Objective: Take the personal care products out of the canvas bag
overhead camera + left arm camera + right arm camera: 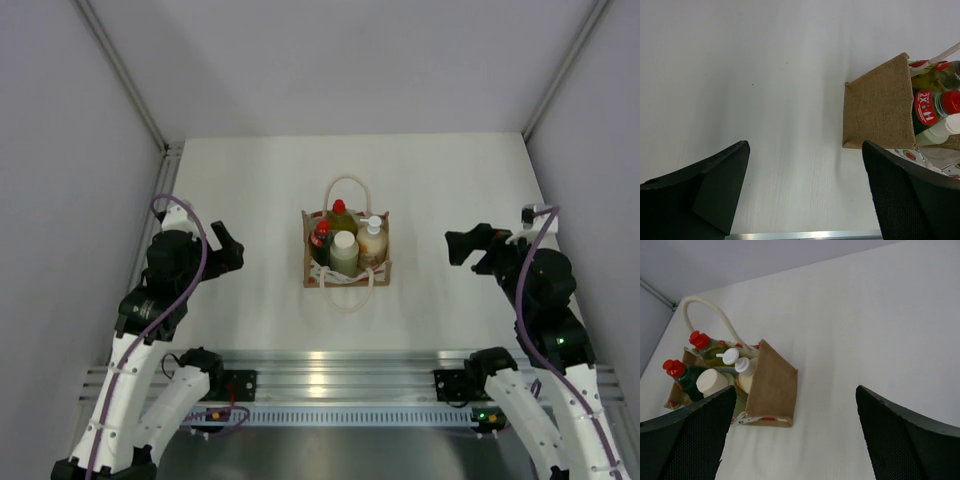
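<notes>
top external: bottles [344, 243] crowd canvas bag [306, 262]; left claw [228, 248], right claw [462, 246] spread.

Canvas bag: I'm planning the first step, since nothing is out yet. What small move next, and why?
Probably swing the open right gripper over the canvas bag, toward the cream pump bottle. It stands upright in the bag's right half, nearest that arm.

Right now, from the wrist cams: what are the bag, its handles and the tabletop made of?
The canvas bag: coarse tan woven fabric, looks like jute or burlap, matte; the open weave shows on its side wall.
The handles: cream cord, probably cotton rope; a round, soft-looking loop.
The table: white, matte, with faint fine streaks; laminate or painted board, can't tell which.
</notes>
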Available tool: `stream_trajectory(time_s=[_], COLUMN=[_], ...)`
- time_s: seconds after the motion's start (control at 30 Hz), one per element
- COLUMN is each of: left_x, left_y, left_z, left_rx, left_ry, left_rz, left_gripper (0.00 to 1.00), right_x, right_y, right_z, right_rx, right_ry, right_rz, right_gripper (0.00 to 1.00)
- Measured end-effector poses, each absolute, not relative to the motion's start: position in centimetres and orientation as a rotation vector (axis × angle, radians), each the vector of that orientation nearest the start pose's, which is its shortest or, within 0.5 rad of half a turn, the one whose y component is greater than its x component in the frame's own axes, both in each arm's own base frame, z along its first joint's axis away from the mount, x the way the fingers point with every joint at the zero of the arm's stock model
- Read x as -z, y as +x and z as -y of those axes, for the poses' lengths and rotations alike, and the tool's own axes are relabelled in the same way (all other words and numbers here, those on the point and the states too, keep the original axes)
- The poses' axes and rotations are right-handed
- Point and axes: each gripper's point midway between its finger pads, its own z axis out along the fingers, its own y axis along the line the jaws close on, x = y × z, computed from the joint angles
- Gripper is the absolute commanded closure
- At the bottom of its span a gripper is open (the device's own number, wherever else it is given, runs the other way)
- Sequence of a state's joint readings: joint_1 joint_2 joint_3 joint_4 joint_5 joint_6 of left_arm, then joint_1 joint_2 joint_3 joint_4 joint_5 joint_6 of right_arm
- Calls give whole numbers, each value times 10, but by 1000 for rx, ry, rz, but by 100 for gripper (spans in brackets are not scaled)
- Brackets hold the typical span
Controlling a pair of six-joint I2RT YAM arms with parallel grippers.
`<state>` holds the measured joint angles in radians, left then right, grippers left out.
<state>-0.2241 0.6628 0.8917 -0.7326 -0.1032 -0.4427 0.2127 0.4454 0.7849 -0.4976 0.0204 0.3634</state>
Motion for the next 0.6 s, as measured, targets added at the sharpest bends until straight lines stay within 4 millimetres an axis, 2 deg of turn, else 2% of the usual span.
stream_trajectory(time_s=[0.27, 0.4, 0.6], left_x=[-237, -237, -236], left_y=[233, 233, 233], left_z=[50, 49, 49], left_rx=[285, 284, 284], left_ry=[-302, -302, -302], left_rz=[-2059, -2058, -2059], left_gripper=[2, 2, 2], right_x=[-281, -276, -260], right_y=[230, 233, 246], right_z=[-69, -97, -139], right_rx=[-457, -627, -842], right_ry=[150, 81, 22], right_rz=[-1756, -1732, -1788], right_gripper=[1, 1, 1])
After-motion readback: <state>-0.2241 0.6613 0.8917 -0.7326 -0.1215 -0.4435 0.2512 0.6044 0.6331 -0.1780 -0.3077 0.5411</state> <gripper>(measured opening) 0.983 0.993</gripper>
